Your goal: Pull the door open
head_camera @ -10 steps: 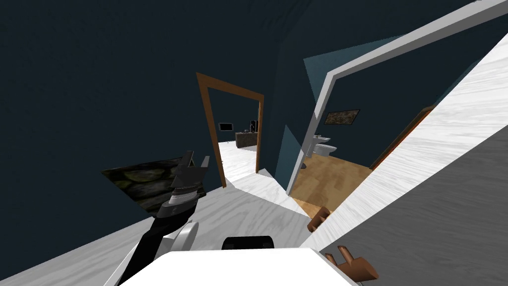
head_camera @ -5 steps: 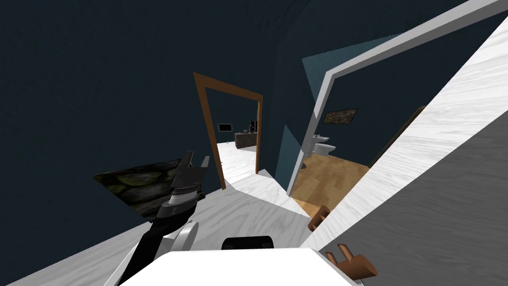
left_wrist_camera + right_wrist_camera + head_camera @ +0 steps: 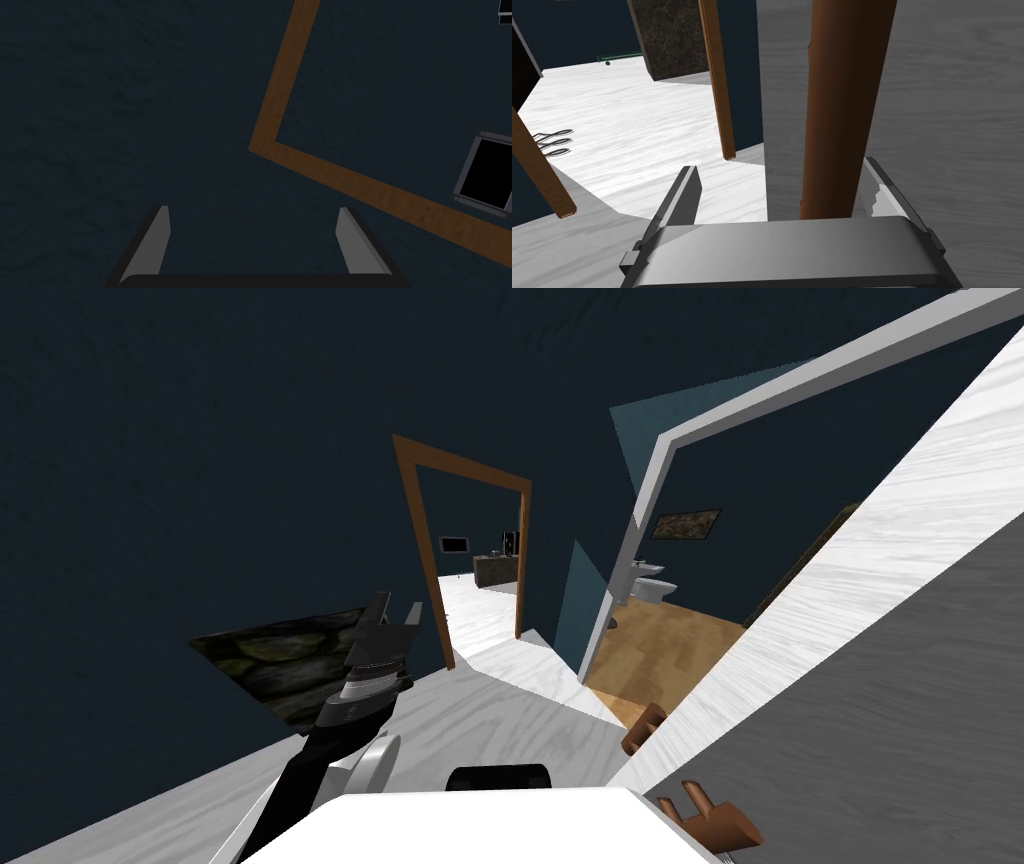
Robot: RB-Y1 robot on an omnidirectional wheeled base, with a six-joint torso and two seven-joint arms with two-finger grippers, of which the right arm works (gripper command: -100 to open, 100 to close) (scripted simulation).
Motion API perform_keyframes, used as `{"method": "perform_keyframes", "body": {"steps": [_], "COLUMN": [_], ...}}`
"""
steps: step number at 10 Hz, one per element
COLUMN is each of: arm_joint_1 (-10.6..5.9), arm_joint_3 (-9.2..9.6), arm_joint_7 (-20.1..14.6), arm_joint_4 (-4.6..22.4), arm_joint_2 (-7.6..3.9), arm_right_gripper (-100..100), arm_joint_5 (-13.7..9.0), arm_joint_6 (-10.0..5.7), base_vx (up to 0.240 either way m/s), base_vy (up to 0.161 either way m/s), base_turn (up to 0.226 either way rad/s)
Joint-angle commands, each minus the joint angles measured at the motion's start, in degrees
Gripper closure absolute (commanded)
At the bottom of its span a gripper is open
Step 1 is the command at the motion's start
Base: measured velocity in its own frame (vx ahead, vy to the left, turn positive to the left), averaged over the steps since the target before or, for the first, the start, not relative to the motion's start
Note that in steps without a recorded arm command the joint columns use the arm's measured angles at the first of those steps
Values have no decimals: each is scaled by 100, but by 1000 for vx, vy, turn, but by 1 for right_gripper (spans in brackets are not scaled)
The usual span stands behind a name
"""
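The door point(image 3: 900, 588), white on its edge and grey on its face, stands swung open at my right beside its pale grey frame point(image 3: 648, 498). Two brown lever handles show low on it, one on each face point(image 3: 643, 728) point(image 3: 715, 818). In the right wrist view the brown handle point(image 3: 842, 100) stands between the fingers of my right gripper point(image 3: 779, 165), close to one finger. The fingers are open around it, against the grey door face point(image 3: 952, 100). My left gripper point(image 3: 393, 613) is raised at my left, open and empty, facing a dark wall.
Through the opened doorway lie a wooden floor point(image 3: 670, 648) and a white toilet point(image 3: 655, 586). A brown-framed doorway point(image 3: 470, 558) opens ahead over the white floor point(image 3: 500, 708). A dark stone-patterned picture point(image 3: 280, 653) sits low on the left wall.
The head view has shifted slightly, so I have turned a little. The door's edge now covers a bit more of the doorway's right side. Both grippers look the same.
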Motion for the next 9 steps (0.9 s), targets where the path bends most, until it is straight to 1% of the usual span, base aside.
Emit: {"method": "perform_keyframes", "body": {"steps": [1, 2, 3, 6, 7, 8, 9], "arm_joint_1": [197, 197, 197, 197, 63, -29, -29], "arm_joint_3": [150, 150, 150, 150, 43, 85, 85], "arm_joint_7": [60, 60, 60, 60, 49, 9, 9], "arm_joint_4": [-286, -350, -510, -510, -243, -86, -86], "arm_joint_2": [107, 107, 107, 107, 16, 28, 28], "arm_right_gripper": [100, 100, 100, 100, 100, 100, 100], "arm_joint_5": [105, 105, 105, 105, 74, 137, 137], "arm_joint_6": [273, 273, 273, 273, 195, 141, 141], "base_vx": [2, 0, -11, -1, 35, 72, 66], "base_vy": [10, 0, 6, -14, -5, 39, 16], "base_turn": [13, -19, -1, 0, -52, -57, -28]}}
